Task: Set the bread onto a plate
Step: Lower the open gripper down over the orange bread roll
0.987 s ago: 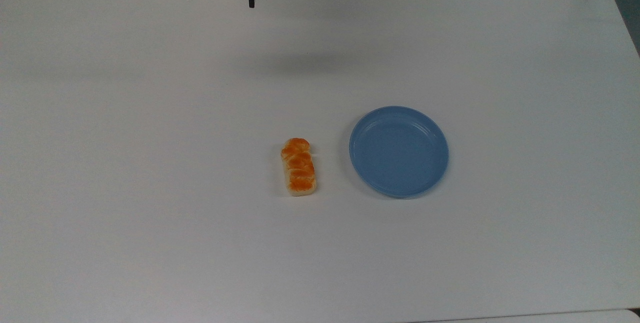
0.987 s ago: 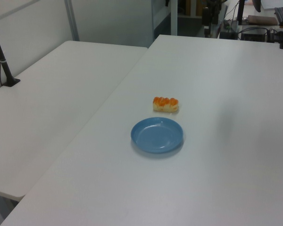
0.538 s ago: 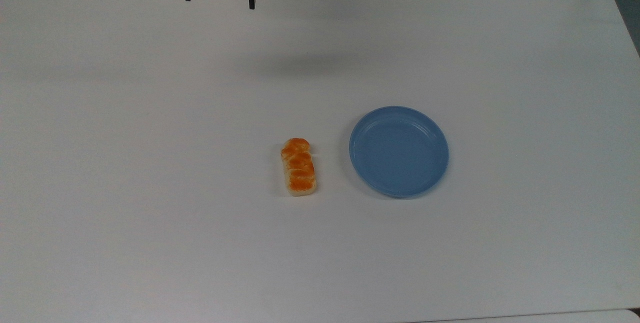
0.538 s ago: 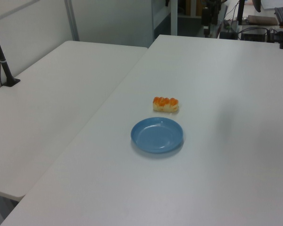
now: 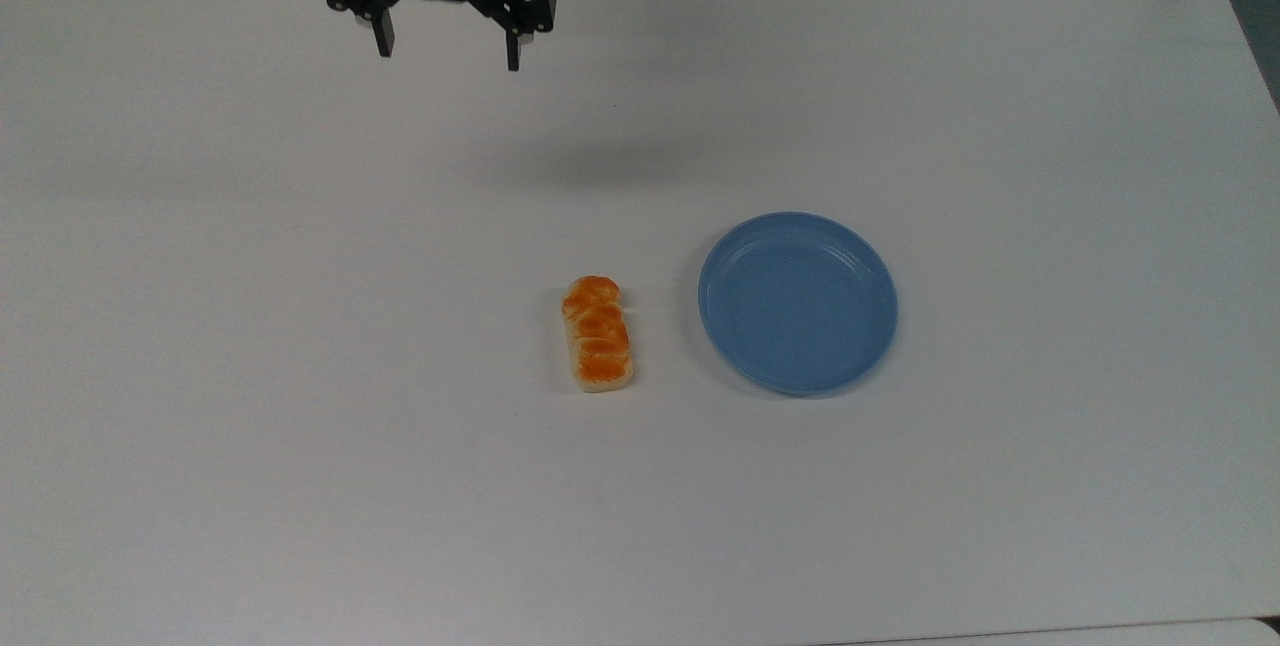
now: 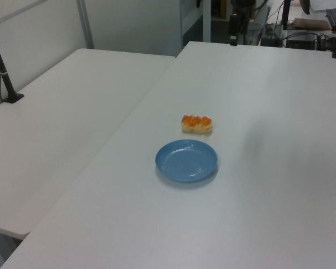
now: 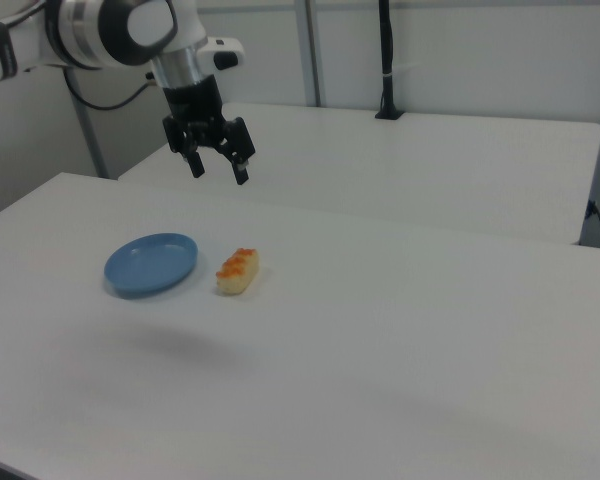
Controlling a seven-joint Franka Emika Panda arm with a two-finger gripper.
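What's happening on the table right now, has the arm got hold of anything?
Nothing is held. The Franka gripper hangs open and empty above the far part of the white table, well apart from both items. The bread lies flat on the table just off the top view's left of the light-blue plate, close to it but not touching. The plate has nothing on it, so the bread has not been picked up.
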